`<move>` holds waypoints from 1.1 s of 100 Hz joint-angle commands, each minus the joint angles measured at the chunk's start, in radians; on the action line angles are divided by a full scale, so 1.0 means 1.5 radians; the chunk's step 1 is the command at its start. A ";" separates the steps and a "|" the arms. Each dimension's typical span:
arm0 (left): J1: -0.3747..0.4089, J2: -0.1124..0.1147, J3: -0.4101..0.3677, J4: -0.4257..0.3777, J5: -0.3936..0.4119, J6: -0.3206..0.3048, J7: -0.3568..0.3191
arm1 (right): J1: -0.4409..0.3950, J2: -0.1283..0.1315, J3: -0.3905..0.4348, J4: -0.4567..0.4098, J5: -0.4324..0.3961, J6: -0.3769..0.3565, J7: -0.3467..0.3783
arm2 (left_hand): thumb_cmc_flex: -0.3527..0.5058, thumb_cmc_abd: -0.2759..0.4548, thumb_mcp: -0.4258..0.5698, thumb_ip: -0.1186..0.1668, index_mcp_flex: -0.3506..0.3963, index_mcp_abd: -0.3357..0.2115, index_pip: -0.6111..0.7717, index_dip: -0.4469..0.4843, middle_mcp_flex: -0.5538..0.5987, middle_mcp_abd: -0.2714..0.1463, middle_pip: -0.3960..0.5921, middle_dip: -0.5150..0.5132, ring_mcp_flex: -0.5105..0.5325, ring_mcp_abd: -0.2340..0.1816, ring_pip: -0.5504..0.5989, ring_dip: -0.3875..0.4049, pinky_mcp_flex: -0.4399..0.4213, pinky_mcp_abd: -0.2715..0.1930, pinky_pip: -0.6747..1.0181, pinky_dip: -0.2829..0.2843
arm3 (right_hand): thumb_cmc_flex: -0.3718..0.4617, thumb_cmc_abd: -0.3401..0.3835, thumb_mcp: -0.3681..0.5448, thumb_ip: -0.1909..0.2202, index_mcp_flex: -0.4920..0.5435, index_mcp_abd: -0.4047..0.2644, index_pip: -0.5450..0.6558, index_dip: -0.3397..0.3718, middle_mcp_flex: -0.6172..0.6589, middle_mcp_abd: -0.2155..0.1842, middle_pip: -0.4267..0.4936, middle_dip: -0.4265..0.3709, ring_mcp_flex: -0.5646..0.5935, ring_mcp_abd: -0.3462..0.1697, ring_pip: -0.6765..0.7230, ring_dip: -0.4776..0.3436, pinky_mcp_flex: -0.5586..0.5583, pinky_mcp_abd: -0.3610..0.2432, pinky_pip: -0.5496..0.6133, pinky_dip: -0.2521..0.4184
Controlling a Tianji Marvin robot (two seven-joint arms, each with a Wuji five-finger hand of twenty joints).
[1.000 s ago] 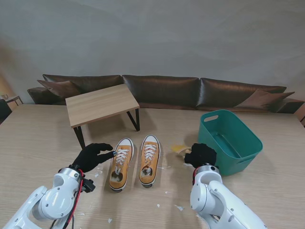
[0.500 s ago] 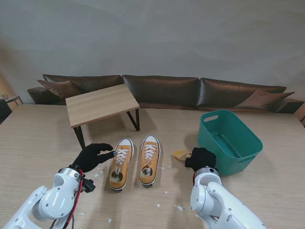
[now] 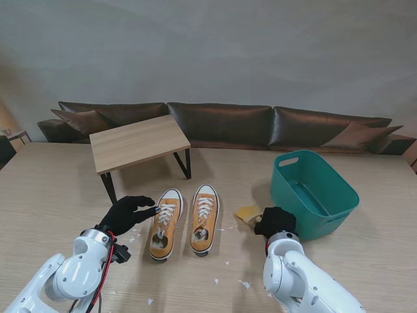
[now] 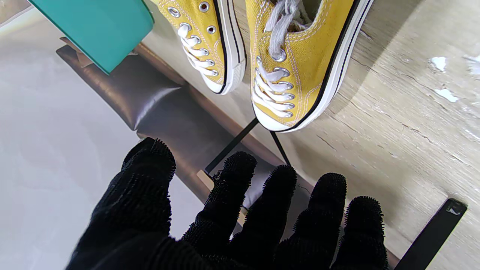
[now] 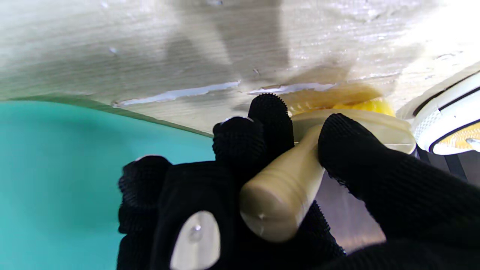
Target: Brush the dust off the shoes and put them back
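Right hand (image 3: pixel 275 221) drew nearer me, fingers wrapping brush (image 5: pixel 296 176).

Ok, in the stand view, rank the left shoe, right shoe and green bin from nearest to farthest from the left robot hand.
1. Left shoe, right beside the left robot hand.
2. Right shoe, next one over to the right.
3. Green bin, far right, past the right robot hand.

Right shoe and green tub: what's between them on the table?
Stand view: the brush with the right hand shut on its handle, between the right shoe and green tub; a few white flecks too.
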 commanded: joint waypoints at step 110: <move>0.001 0.000 0.000 0.000 -0.003 0.000 -0.019 | -0.003 0.014 -0.015 0.006 -0.048 0.013 0.041 | 0.016 0.032 -0.020 0.033 0.007 0.006 -0.002 0.002 -0.003 0.010 -0.001 -0.004 -0.026 0.004 -0.012 0.004 -0.009 -0.002 -0.021 0.011 | -0.071 -0.048 -0.075 0.138 -0.216 0.012 -0.128 0.058 -0.331 0.012 0.006 -0.086 -0.112 -0.013 -0.300 -0.132 0.039 -0.016 -0.152 0.009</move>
